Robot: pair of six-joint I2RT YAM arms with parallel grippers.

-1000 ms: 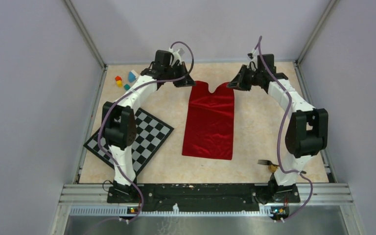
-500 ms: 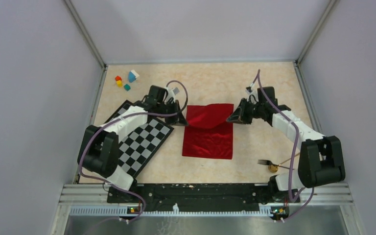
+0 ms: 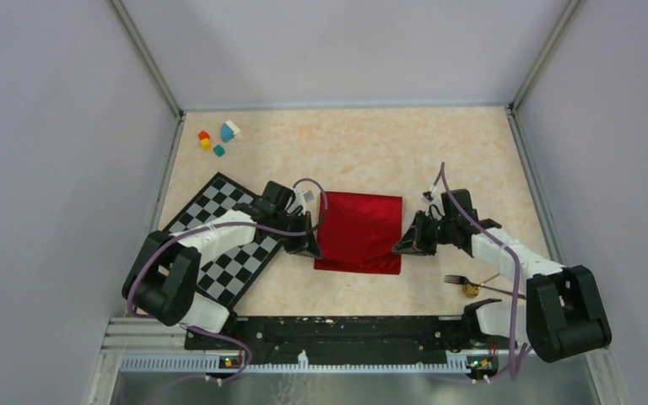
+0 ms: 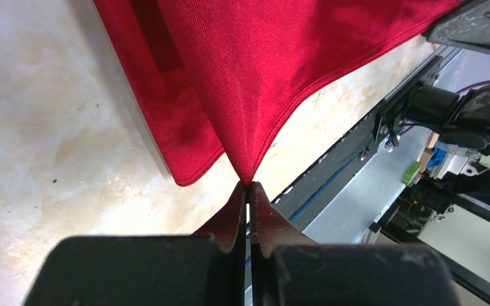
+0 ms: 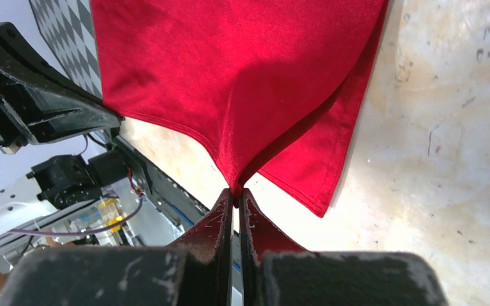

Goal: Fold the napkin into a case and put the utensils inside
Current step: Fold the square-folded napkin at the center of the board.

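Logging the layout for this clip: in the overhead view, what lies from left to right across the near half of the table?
Checkered mat → left gripper → red napkin → right gripper → fork.

You have the napkin (image 3: pixel 359 229) lying at the centre of the frame on the counter (image 3: pixel 371 152), doubled over itself. The left end effector (image 3: pixel 312 250) sits at its lower left corner and the right end effector (image 3: pixel 399 248) at its lower right, each pinching a corner of the top layer above the layer below. The mat (image 3: pixel 207 202) lies left of the napkin, under your left arm. The blocks (image 3: pixel 218 139) sit upper left. The fork (image 3: pixel 460 280) and spoon (image 3: pixel 472 290) lie together lower right, beside the right arm.
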